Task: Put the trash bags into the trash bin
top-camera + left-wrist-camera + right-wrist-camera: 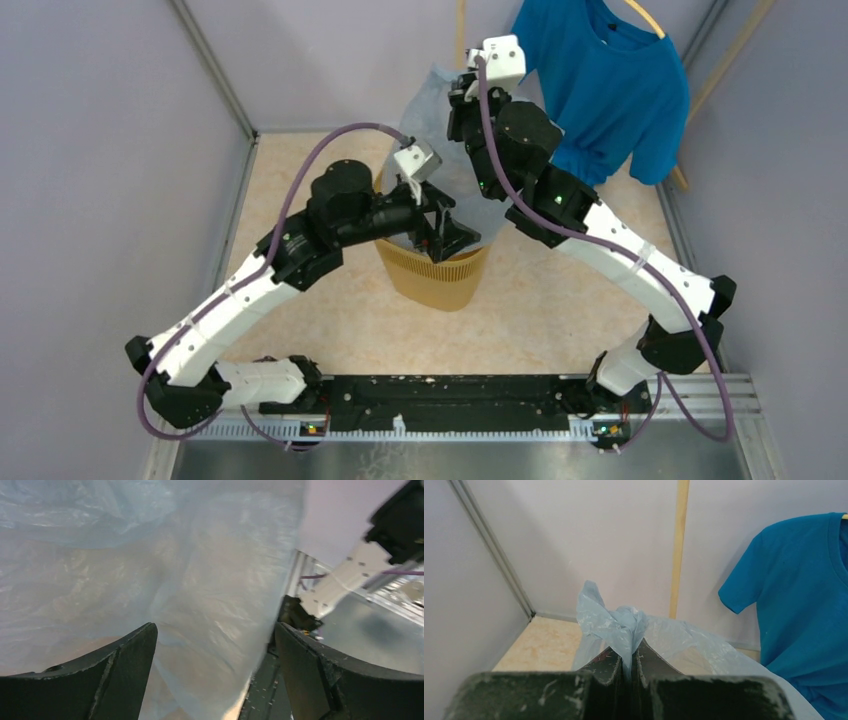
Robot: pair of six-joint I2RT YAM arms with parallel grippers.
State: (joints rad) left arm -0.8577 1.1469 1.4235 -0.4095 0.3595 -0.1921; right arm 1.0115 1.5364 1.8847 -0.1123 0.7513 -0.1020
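The yellow-orange trash bin [440, 280] stands mid-table. A pale blue translucent trash bag [432, 100] hangs from my right gripper [462, 98] down to the bin's mouth. In the right wrist view that gripper [631, 652] is shut on the bag's bunched top [616, 622]. My left gripper [447, 235] is open over the bin's rim, against the lower part of the bag. The left wrist view shows crinkly film [165, 580] filling the space between the spread fingers of the left gripper [215, 626]; nothing is pinched there. The film hides the bin's inside.
A bright blue T-shirt [610, 80] hangs on a wooden hanger at the back right, close behind my right arm; it shows at the right of the right wrist view [804, 605]. Grey walls enclose the beige table [560, 300].
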